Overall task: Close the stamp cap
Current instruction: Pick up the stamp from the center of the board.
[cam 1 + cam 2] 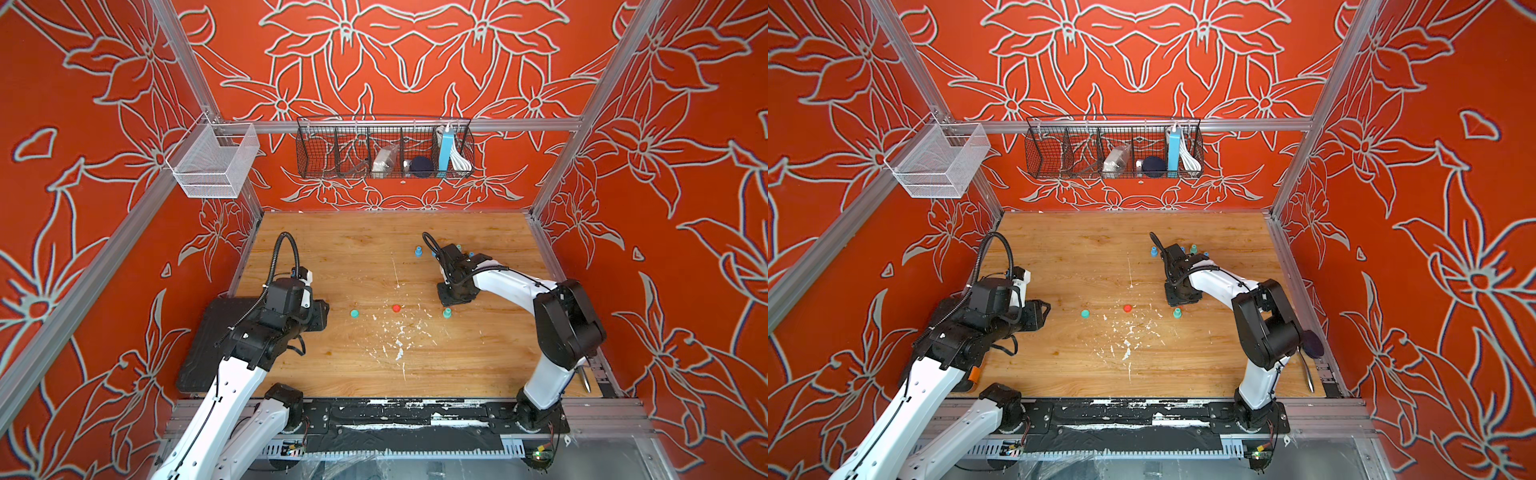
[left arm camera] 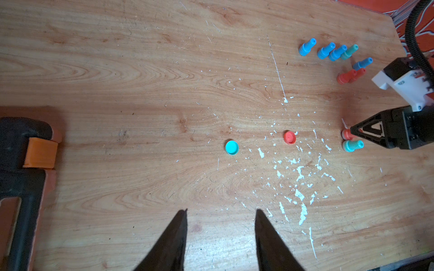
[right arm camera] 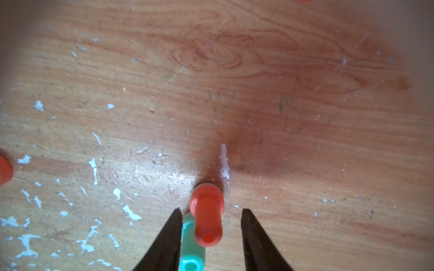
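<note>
A red stamp stands upright on the wooden table between the open fingers of my right gripper, with a gap on each side. A teal stamp stands right beside it, against one fingertip. In the left wrist view both stamps, red and teal, sit at the right gripper's tip. A red cap and a teal cap lie loose on the table between the arms, as both top views show. My left gripper is open and empty, short of the teal cap.
Several blue stamps, a teal one and two red ones stand grouped at the back right. A black case lies at the table's left edge. White flecks scatter near the caps. A wire basket hangs on the back wall.
</note>
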`<move>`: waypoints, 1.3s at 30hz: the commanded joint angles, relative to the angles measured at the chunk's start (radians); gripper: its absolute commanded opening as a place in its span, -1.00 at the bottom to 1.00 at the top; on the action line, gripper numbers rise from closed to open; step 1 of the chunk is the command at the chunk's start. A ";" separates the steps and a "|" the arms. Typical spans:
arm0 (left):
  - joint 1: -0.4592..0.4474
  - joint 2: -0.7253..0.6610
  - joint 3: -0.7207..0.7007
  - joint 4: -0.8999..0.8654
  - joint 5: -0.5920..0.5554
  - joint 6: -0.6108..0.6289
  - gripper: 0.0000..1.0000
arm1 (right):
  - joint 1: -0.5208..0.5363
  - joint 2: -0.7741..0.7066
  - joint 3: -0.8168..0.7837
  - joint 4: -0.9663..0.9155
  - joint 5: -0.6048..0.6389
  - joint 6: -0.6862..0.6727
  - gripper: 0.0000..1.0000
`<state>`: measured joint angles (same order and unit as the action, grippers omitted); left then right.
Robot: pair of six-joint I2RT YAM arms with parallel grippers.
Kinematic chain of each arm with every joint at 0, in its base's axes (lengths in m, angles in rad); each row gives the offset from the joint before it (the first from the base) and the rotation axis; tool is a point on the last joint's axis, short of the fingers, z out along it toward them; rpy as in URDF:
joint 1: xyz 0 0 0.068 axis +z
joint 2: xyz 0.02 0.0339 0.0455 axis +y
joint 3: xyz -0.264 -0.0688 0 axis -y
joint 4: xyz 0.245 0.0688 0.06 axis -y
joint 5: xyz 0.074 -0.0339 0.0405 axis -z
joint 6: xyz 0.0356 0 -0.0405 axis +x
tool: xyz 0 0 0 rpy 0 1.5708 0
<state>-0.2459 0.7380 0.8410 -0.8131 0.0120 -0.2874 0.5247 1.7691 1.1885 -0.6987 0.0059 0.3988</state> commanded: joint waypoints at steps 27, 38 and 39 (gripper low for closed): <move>0.007 -0.008 -0.001 0.009 -0.012 0.016 -0.05 | 0.007 0.022 -0.029 0.021 -0.015 0.018 -0.27; 0.007 -0.006 -0.001 0.009 -0.011 0.015 -0.05 | 0.011 0.029 -0.047 0.033 -0.015 0.024 -0.35; 0.006 -0.006 0.000 0.009 -0.011 0.015 -0.05 | 0.009 0.028 -0.046 0.033 -0.015 0.023 -0.37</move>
<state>-0.2459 0.7380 0.8410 -0.8131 0.0082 -0.2874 0.5282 1.7813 1.1561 -0.6724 -0.0036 0.4061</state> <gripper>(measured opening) 0.474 0.320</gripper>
